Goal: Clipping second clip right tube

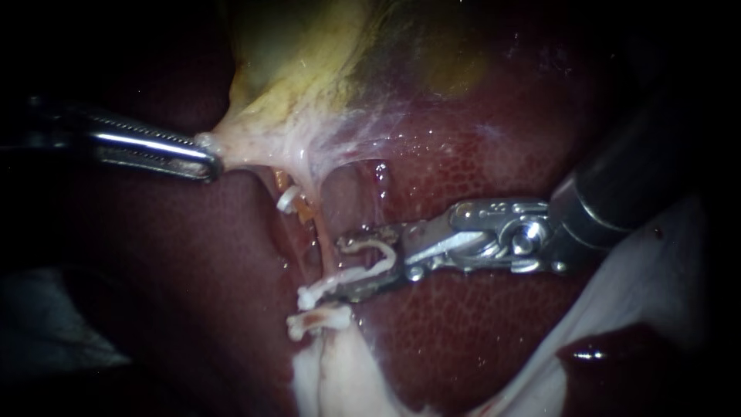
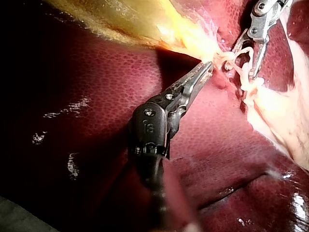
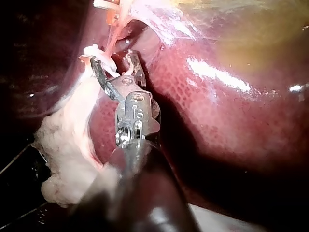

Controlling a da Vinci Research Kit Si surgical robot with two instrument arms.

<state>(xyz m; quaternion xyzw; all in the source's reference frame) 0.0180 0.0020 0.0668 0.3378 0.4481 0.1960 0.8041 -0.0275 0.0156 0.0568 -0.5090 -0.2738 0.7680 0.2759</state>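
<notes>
My left instrument comes in from the left, its jaws shut on the pale neck of the yellowish gallbladder and holding it taut. From there a thin pink tube, the right tube, runs down. My right instrument reaches it from the right; its jaws stand apart on either side of the tube and hold a white clip between them. Just below, another white clip sits on this tube. In the right wrist view the jaws straddle the tube. The left wrist view shows my left instrument gripping tissue.
Dark red liver lies all around and under the tubes. A small white clip shows on the left tube, beside the right one. Whitish tissue spreads below the clips and along my right instrument's shaft.
</notes>
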